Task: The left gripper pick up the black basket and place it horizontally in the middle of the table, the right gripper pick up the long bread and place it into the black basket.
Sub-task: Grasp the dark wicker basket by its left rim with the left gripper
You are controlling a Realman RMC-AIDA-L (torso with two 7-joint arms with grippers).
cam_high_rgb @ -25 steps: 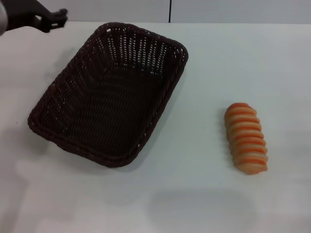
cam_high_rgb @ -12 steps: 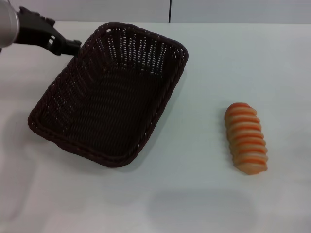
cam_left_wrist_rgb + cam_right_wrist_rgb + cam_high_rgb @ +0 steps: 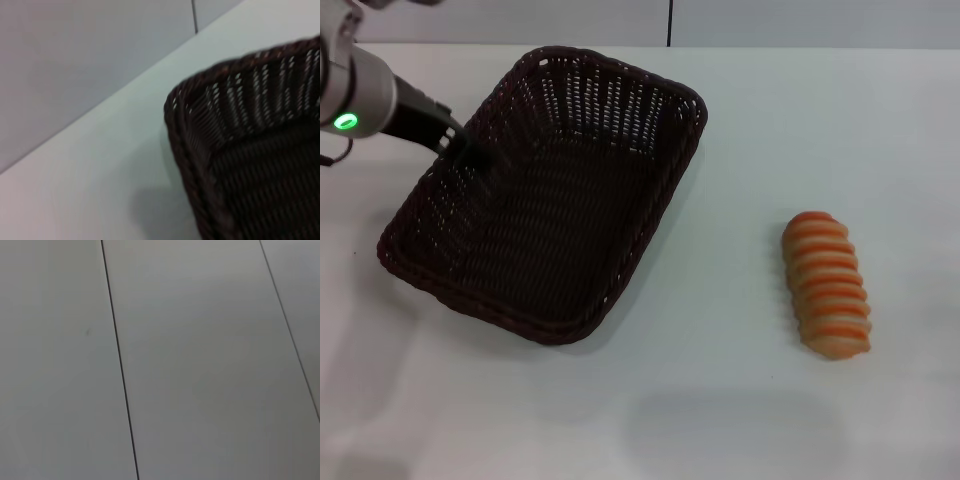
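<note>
The basket (image 3: pixel 545 200) sits slanted on the left of the worktop (image 3: pixel 740 400), so I must turn it. My left tool (image 3: pixel 470 158) reaches its left rim to grab there; I cannot tell if it is spread. The bread (image 3: pixel 827 285) waits far right. My right tool is out of sight. I see no writing.

Left arm reaching in from the far left

The left arm's silver-grey wrist, with its green ring lit, slants down from the far-left corner toward the right. The left gripper (image 3: pixel 468 158) is black and points down and rightward, its tip low against a dark background, so the set of its fingers cannot be made out. The right arm is out of sight.
</note>
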